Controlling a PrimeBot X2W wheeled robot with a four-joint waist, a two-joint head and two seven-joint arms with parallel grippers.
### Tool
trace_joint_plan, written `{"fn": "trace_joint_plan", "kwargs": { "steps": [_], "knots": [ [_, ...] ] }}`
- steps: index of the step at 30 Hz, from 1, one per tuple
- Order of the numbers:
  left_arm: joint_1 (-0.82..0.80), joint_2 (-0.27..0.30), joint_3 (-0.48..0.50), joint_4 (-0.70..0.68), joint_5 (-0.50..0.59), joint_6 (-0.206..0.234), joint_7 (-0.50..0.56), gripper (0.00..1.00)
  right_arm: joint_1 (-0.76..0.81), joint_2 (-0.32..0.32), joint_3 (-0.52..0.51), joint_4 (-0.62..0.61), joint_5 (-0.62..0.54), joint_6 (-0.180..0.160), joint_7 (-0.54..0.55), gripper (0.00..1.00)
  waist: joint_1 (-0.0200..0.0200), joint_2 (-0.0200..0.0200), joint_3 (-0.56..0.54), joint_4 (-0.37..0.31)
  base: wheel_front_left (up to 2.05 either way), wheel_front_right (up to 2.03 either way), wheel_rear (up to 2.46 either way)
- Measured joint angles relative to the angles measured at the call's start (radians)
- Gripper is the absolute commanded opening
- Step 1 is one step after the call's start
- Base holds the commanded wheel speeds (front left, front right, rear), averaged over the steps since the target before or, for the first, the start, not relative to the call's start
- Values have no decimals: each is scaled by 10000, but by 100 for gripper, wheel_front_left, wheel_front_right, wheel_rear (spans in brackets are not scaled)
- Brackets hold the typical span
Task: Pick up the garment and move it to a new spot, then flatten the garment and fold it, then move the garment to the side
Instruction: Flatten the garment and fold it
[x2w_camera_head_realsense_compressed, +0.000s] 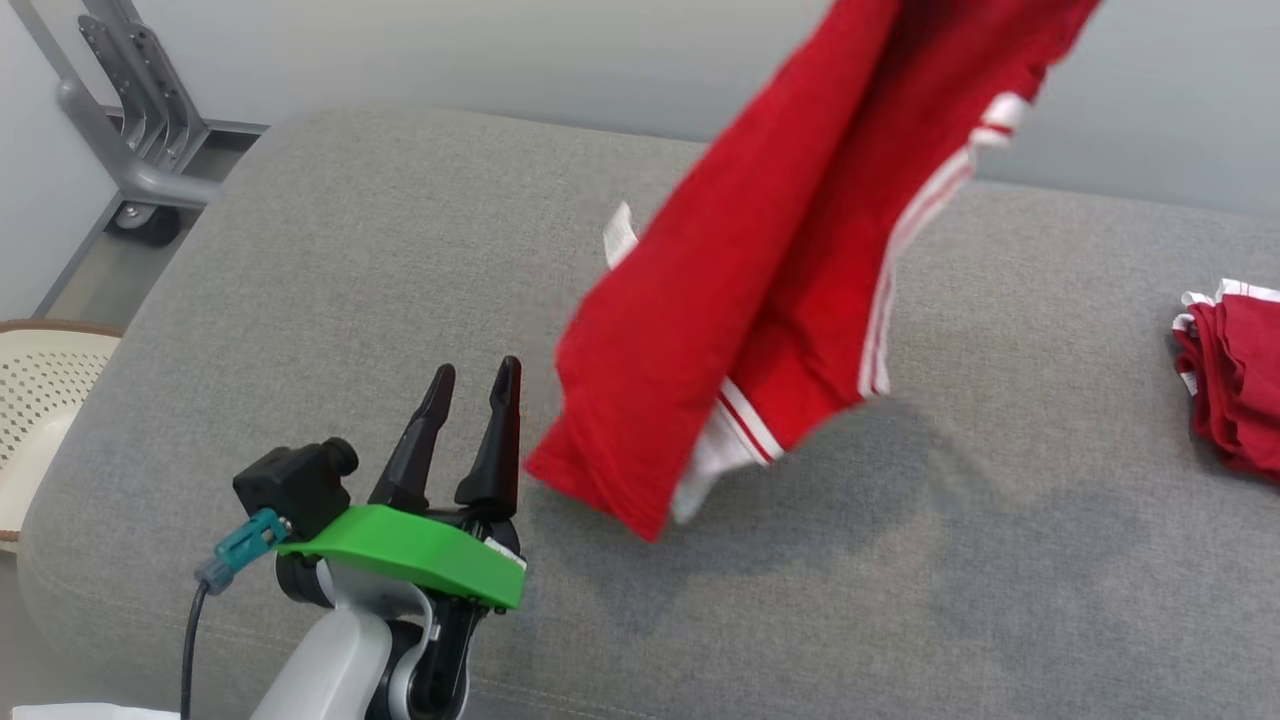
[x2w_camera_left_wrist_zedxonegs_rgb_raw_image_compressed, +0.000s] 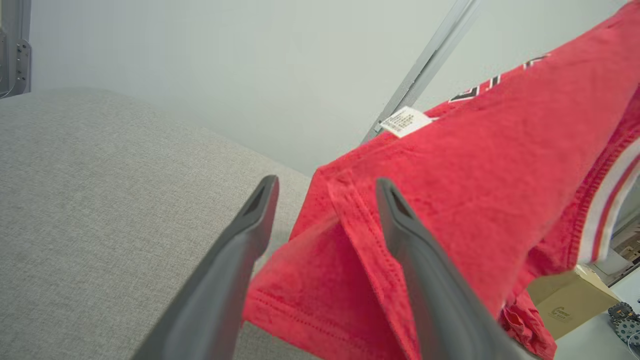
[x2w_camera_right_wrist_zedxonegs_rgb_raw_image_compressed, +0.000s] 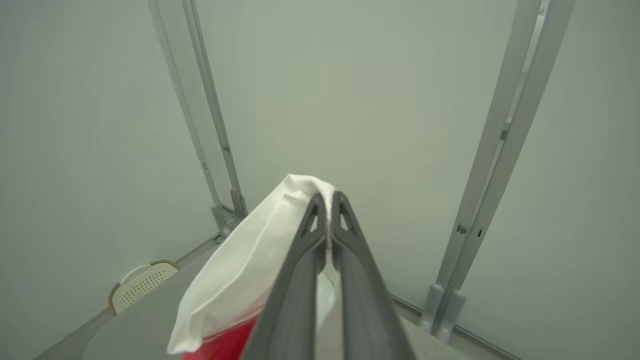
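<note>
A red garment (x2w_camera_head_realsense_compressed: 760, 290) with white stripes hangs in the air over the grey cushion (x2w_camera_head_realsense_compressed: 350, 300), slanting down from the upper right. In the right wrist view my right gripper (x2w_camera_right_wrist_zedxonegs_rgb_raw_image_compressed: 327, 200) is shut on the garment's white edge (x2w_camera_right_wrist_zedxonegs_rgb_raw_image_compressed: 240, 270), with red cloth below it. My left gripper (x2w_camera_head_realsense_compressed: 480, 385) stands open low on the left, fingers pointing up, just left of the garment's lowest corner. From the left wrist camera, the garment's red hem (x2w_camera_left_wrist_zedxonegs_rgb_raw_image_compressed: 360, 240) lies beyond the gap between the left fingers (x2w_camera_left_wrist_zedxonegs_rgb_raw_image_compressed: 250, 235); whether it touches them I cannot tell. A white label (x2w_camera_left_wrist_zedxonegs_rgb_raw_image_compressed: 404, 121) shows on the cloth.
Another bundle of red and white cloth (x2w_camera_head_realsense_compressed: 1235, 370) lies at the cushion's right edge. A cream perforated basket (x2w_camera_head_realsense_compressed: 40, 400) stands on the floor at the left. A grey metal frame on wheels (x2w_camera_head_realsense_compressed: 130, 130) stands at the back left, by the pale wall.
</note>
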Motion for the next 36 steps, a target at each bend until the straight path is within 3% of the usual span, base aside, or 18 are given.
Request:
{"fn": "trace_joint_plan", "kwargs": {
  "steps": [12,18,28,36],
  "knots": [
    [34,71,-288,23,-61,-33,301,100,4958,-1549,554,-205,238,140,830,0,0,0,421,-246,0,0,0],
    [196,119,-1133,123,-107,-464,934,100,6905,-2274,75,-520,115,186,-236,0,0,0,558,-477,0,0,0],
    [122,153,-1413,825,-157,-890,1406,100,9785,-2079,288,-1097,-527,364,-2472,0,0,0,979,-959,0,0,0],
    [-881,374,-1388,1613,-98,-1139,1825,100,11166,-2150,802,-813,-1486,399,-3935,0,0,0,1464,-1578,0,0,0]
  ]
}}
